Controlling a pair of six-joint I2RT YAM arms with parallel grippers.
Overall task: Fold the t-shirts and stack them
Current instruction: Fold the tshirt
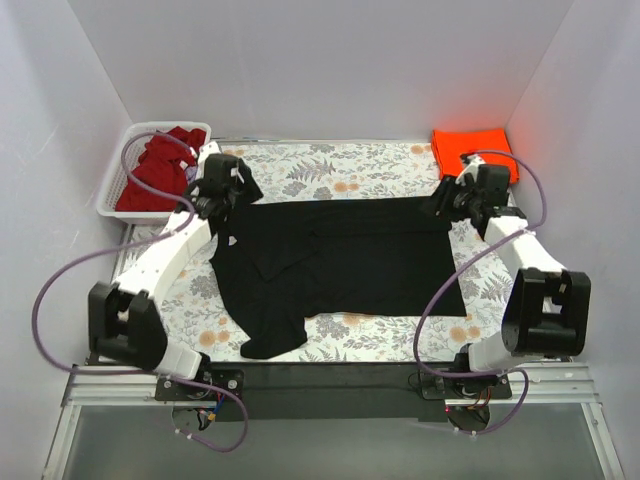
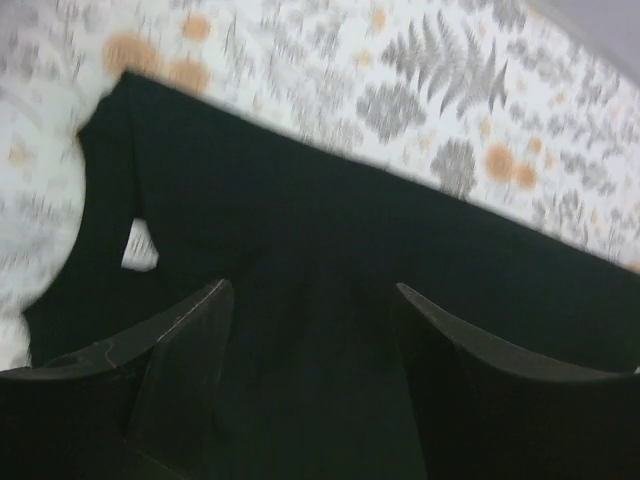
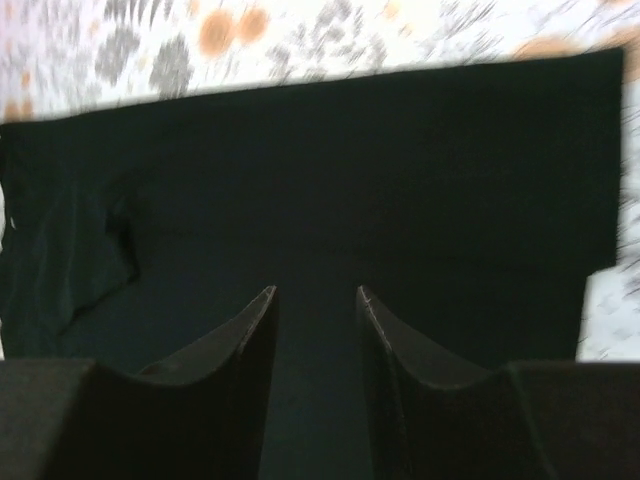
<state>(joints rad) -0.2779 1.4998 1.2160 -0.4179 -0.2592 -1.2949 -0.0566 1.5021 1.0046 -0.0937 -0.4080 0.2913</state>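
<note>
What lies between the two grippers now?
The black t-shirt, spread on the floral table cover; its far edge runs from the left gripper to the right gripper. The top view shows it.

- Plain black t-shirt (image 1: 340, 255) at centre, with a tiny white neck label (image 1: 232, 240) toward 9 o'clock.
- Plain bright orange t-shirt (image 1: 473, 148) at 1 o'clock.
- Dark red t-shirt (image 1: 155, 170) at 10 o'clock, inside white slatted basket (image 1: 112, 190).
- Table cover (image 1: 340, 170) white, printed with grey fern leaves and orange flowers.
- Arms (image 1: 170, 250) white with black joints, cables (image 1: 40, 300) purple.
</note>
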